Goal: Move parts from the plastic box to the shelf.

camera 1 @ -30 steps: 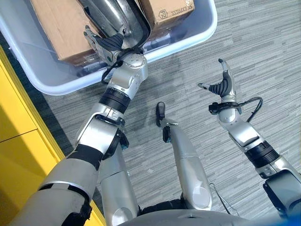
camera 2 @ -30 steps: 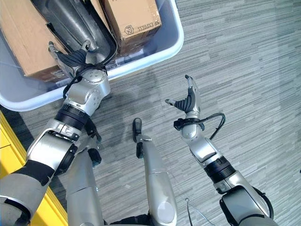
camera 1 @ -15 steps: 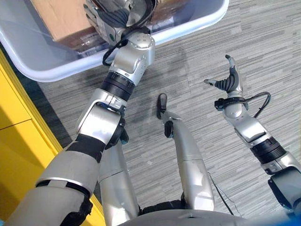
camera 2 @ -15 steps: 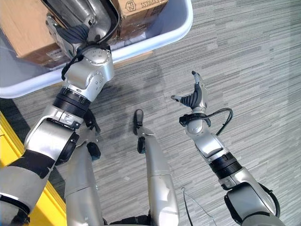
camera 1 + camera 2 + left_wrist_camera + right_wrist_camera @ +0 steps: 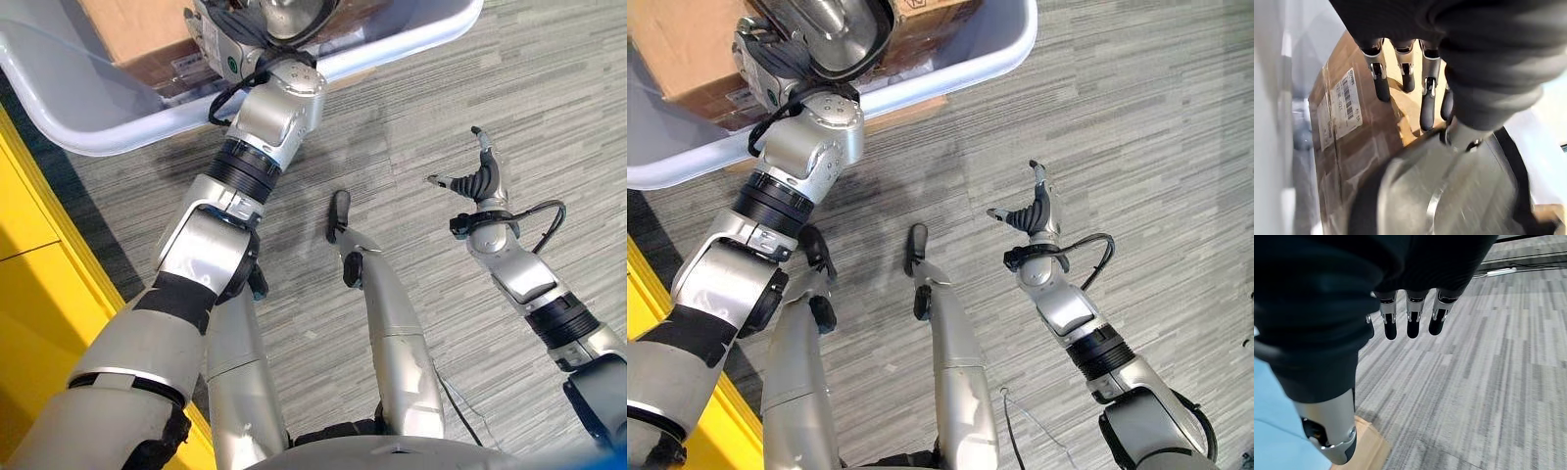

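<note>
The plastic box is pale and opaque, and it sits on a cardboard box above the grey striped floor, close to a yellow shelf unit along one side. Inside the box are two brown cardboard boxes — a big one with a white label by the box's side wall, and another one further along. Between them lies a shiny metal part with a dark rim, shaped a bit like a bowl.

The left hand reaches over the near edge of the plastic box and is down at the metal part. In the left wrist view its fingers point out fairly straight over the cardboard, with the metal part just under the palm. I cannot tell if the hand is holding the part or just touching it.

The right hand is up in the air over the floor, well apart from the plastic box. Its fingers are straight and relaxed, the thumb sticks out to one side, and it holds nothing
</note>
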Controlling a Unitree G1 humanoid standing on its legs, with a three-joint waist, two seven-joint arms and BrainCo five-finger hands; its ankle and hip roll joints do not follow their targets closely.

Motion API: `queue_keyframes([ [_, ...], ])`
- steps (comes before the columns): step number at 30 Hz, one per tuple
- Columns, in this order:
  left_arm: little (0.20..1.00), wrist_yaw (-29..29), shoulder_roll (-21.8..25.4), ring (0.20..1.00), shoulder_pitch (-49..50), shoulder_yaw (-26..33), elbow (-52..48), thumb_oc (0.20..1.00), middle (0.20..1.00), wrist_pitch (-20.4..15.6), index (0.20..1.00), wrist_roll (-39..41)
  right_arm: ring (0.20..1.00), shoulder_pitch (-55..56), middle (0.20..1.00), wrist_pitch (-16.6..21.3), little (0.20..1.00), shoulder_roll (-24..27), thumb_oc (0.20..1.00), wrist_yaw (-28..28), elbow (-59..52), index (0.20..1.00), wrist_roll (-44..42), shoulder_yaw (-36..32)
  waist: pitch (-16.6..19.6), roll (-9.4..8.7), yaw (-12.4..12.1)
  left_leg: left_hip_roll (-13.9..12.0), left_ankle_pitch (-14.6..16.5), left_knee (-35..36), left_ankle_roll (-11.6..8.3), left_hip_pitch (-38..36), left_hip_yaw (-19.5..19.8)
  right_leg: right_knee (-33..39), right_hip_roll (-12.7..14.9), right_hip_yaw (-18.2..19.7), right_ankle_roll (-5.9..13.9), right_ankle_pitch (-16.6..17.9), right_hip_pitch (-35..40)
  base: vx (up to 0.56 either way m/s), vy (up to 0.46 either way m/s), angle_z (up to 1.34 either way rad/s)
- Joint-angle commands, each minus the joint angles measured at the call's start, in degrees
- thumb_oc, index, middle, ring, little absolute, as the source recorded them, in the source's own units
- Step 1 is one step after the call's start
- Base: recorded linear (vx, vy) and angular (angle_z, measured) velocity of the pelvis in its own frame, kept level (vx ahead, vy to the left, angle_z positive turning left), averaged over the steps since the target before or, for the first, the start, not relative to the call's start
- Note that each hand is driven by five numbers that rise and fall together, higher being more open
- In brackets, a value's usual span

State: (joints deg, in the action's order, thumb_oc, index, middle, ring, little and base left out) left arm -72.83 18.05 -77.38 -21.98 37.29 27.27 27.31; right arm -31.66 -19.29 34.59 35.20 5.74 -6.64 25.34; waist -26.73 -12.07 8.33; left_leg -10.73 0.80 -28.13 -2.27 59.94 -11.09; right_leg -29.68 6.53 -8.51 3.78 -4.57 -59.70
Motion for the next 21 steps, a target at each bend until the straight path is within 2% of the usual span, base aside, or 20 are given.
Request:
queue_keyframes([
  [1, 0.2, 12.7, 3.3, 0.2, 12.5, 2.0, 14.4, 0.2, 0.2, 5.3, 0.2, 2.8, 1.0, -1.6, 1.0, 1.3, 1.0, 0.7, 1.0, 1.7, -3.4, 1.0, 0.2, -3.5, -3.1, -0.76, 2.6, -4.1, 3.1, -7.7, -4.29, 0.4, 2.1, -1.8, -1.3, -1.0, 2.34, 4.7, 0.2, 0.0, 0.003, -0.03],
  [15, 0.2, 12.2, 3.3, 0.2, 12.8, 3.3, 15.7, 0.2, 0.2, 2.2, 0.2, 4.4, 1.0, -1.4, 1.0, 0.6, 1.0, 0.8, 1.0, 1.2, -3.3, 1.0, 1.5, -3.3, -3.1, -1.05, 2.6, -4.0, 3.1, -7.7, -4.24, 0.5, 2.2, -2.0, -1.4, -1.1, 2.35, 4.6, 0.2, 0.0, 0.0, 0.0],
  [21, 0.2, 12.7, 3.3, 0.2, 12.8, 3.3, 15.3, 0.2, 0.2, -1.9, 0.2, 1.8, 1.0, -1.0, 1.0, 1.1, 1.0, 0.7, 1.0, 1.5, -3.3, 1.0, 1.9, -2.7, -3.1, -1.18, 2.7, -4.1, 3.1, -7.3, -4.11, -0.5, 2.0, -2.5, -1.7, -1.1, 2.16, 4.2, 1.0, 0.0, 0.0, 0.0],
])
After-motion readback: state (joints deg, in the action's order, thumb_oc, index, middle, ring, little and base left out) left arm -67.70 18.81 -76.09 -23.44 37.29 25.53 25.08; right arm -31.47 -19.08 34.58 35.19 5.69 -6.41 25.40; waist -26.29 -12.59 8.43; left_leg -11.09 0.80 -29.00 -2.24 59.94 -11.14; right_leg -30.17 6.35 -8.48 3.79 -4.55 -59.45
